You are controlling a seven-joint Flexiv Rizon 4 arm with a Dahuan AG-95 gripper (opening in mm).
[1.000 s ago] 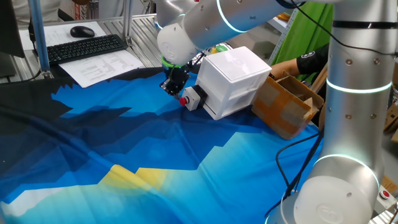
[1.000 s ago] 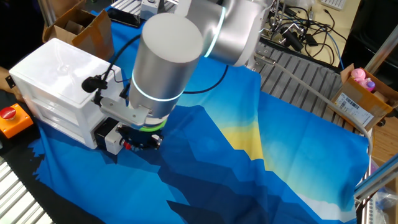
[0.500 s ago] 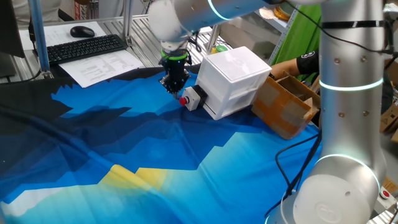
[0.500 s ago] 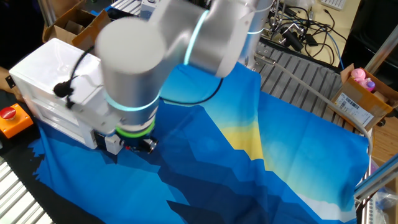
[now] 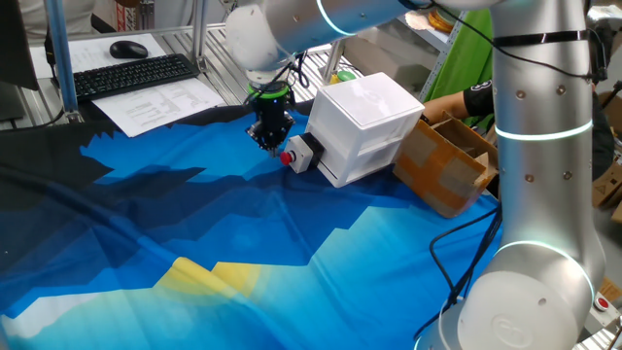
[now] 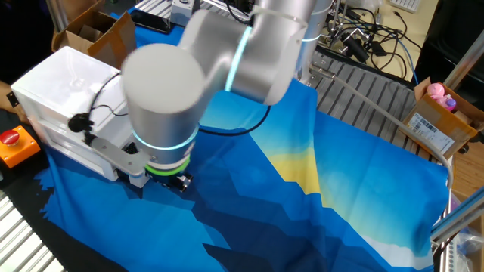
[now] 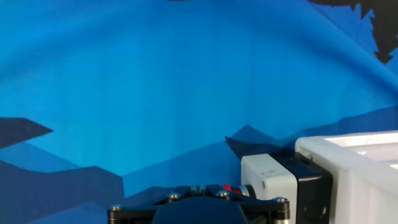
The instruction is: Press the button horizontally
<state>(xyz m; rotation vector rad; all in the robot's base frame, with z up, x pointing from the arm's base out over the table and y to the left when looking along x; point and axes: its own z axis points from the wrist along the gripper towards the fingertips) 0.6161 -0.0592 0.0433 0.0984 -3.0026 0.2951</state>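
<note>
A small round red button (image 5: 287,157) faces sideways from a square white-and-black housing (image 5: 303,153) against a glossy white plastic box (image 5: 367,124), on a blue cloth-draped counter (image 5: 243,243). A cardboard box (image 5: 449,160) sits right. The end effector (image 5: 269,138) hangs just left of the button; its fingers are closed.

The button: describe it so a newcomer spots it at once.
Find the big white box on the blue cloth. Against its lower side sits a small white-and-black housing, right beside the tool. The button is the tiny red round cap poking sideways from that housing.
</note>
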